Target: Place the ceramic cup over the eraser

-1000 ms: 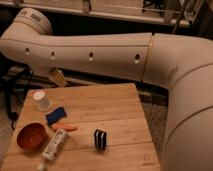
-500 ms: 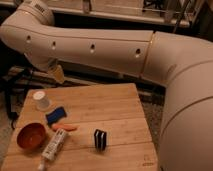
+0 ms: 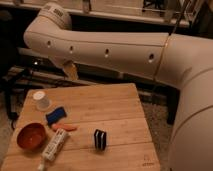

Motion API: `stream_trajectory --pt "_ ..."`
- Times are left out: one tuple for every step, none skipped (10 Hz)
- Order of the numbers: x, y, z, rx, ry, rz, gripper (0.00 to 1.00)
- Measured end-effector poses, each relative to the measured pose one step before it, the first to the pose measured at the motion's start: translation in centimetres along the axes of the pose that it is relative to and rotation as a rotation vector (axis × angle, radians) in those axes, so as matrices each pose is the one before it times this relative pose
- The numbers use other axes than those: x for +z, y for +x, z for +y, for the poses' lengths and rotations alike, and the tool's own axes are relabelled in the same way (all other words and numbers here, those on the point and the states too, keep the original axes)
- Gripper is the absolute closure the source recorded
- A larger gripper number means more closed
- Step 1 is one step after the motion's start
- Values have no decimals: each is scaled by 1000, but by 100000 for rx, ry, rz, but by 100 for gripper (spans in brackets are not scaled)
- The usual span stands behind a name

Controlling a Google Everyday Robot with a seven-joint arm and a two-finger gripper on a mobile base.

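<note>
I am still at the reach step: the gripper (image 3: 71,71) hangs above the far edge of the tabletop (image 3: 112,107), open or closed I cannot tell, and the white cup (image 3: 42,100) stands ungrasped near the far left corner, so next I must swing left, lower and grip it.

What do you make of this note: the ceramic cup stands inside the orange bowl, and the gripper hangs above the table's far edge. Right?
Not quite. The camera view shows the ceramic cup standing on the table near its far left corner, apart from the orange bowl, not inside it. The gripper does hang above the table's far edge.
</note>
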Motion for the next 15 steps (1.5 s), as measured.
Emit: stream_trajectory --pt "197 -128 251 435 -953 -2678 20" --pt "19 296 415 1623 -1645 -2724 20" --pt "26 35 80 3879 -1270 -1687 20" --pt "62 231 -10 4934 -1392 -41 20" --pt "160 997 -253 9864 -2002 3176 20" --pt "185 870 -353 10230 -1487 5093 20" --pt "183 716 -263 7682 -946 5025 20" --pt "333 653 -330 10114 -1059 6952 20" --pt "291 114 -214 6910 -540 4520 20" --pt "312 -107 -196 4588 64 2944 20" --pt "576 -171 -434 4247 1150 2705 20" --pt "884 -266 -636 3061 2660 1845 20" --pt "825 -255 -590 521 3065 438 20" --pt "804 -197 -514 -504 3360 -286 20" --pt "1244 -210 -530 -2016 5546 -1147 20"
